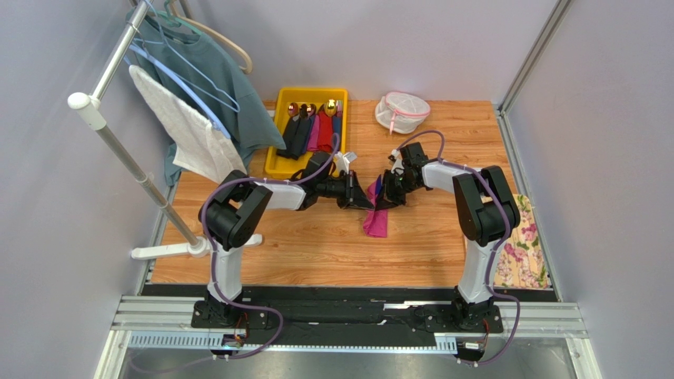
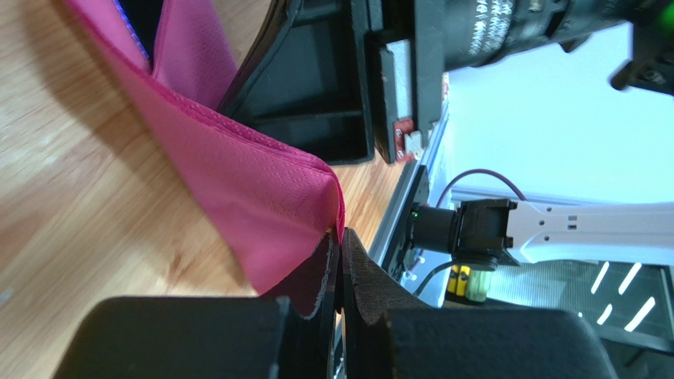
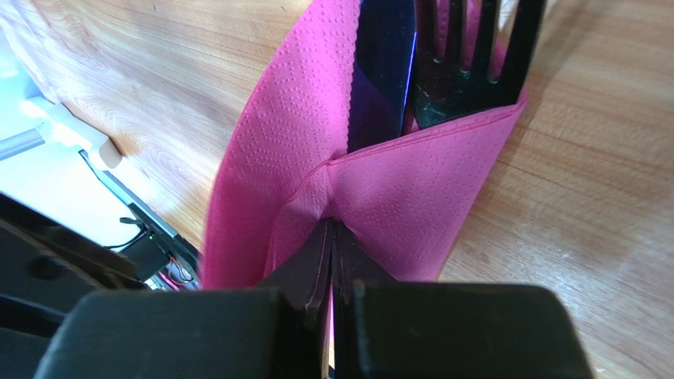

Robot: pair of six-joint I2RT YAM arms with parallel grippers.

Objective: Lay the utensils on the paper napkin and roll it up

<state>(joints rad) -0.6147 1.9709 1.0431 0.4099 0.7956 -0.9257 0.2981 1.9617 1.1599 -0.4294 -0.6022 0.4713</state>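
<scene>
While both pincers pinch paper napkin (image 3: 411, 205): left pincer (image 2: 340, 241) clamped tight on folded corner, right pincer (image 3: 332, 229) clamped on lower fold. Napkin thin, dimpled, magenta, mid-table, folded around slim glossy blue-black utensils (image 3: 388, 79), one tined fork (image 3: 451, 95). Wood-grain table (image 1: 316, 245). Yellow tray (image 1: 277, 166) behind; grey walls.

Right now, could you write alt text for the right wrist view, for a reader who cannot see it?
The right gripper, shut, pinches a fold of the pink paper napkin over a wooden table. The napkin wraps partly around a dark fork with its tines sticking out and a flat blue-black blade beside it.
</scene>
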